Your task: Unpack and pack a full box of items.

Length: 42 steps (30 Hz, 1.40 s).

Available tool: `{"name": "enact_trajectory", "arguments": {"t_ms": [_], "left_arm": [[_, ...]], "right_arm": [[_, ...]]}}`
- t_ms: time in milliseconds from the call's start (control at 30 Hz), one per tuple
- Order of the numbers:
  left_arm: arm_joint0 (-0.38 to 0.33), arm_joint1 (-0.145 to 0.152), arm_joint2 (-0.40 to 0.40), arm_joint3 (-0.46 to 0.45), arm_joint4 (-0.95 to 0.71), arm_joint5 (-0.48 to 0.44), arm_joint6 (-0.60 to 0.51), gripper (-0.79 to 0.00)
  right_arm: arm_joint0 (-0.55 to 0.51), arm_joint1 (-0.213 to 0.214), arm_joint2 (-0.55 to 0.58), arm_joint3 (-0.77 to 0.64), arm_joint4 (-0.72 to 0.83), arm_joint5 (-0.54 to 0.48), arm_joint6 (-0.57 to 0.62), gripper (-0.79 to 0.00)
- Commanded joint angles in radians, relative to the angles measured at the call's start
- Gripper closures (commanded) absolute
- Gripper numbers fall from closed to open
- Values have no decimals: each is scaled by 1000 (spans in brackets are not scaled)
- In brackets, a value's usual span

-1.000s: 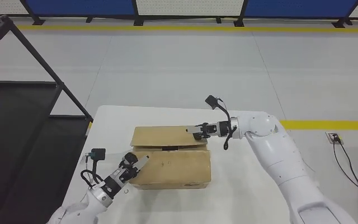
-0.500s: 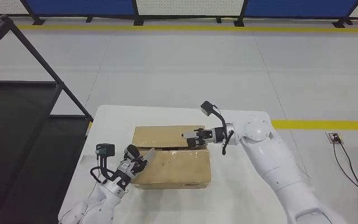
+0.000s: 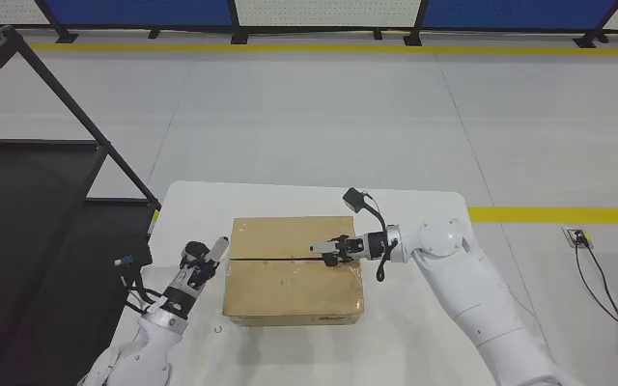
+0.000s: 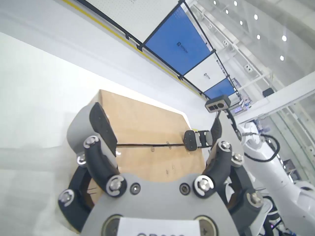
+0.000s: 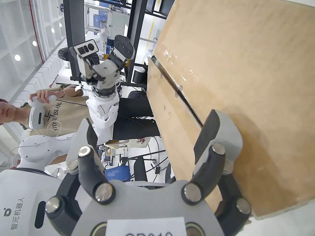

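A brown cardboard box [image 3: 290, 285] sits mid-table with both top flaps down and a dark seam between them. My right gripper [image 3: 322, 249] is open above the lid near the seam. In the right wrist view, one finger [image 5: 212, 131] lies against the box top [image 5: 233, 62]. My left gripper [image 3: 208, 250] stands open at the box's left end, level with the seam. The box top [image 4: 147, 116] sits between its fingers [image 4: 102, 128], which hold nothing. The right gripper [image 4: 190, 141] shows farther along the seam.
The white table [image 3: 415, 328] has bare room to the right of and in front of the box. A black metal frame [image 3: 87, 174] stands off the table's left side. The box's left end lies well in from the table's left edge.
The two flaps, ajar a second ago, now lie flat and closed. My left gripper has left the front flap for the box's left end. My right gripper came down and inward over the lid.
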Motion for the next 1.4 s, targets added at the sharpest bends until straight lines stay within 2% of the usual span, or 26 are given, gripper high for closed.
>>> {"name": "enact_trajectory", "arguments": {"t_ms": [0,100,200,500,567,800,967,1367], "left_arm": [[24,2,-61,32,-56,-7,-6,-785],[54,3,-121,87,-141,-17,-26,-785],[72,3,-161,141,-290,-11,-119,-785],[72,3,-161,141,-290,-11,-119,-785],[71,3,-142,154,-285,5,-151,-785],[5,-7,-63,275,-306,67,-194,-785],[-54,-16,-16,365,-327,72,-210,-785],[-240,-50,42,577,-560,120,-184,-785]], "right_arm": [[-9,3,3,-9,-2,-3,-6,-785],[-23,6,5,-18,-5,-5,-20,-785],[-29,8,4,-21,-14,3,-39,-785],[-29,8,4,-21,-14,3,-39,-785],[-29,8,4,-21,-14,3,-39,-785],[-29,8,4,-21,-14,3,-39,-785],[-29,8,4,-21,-14,3,-39,-785],[-29,8,4,-21,-14,3,-39,-785]]}}
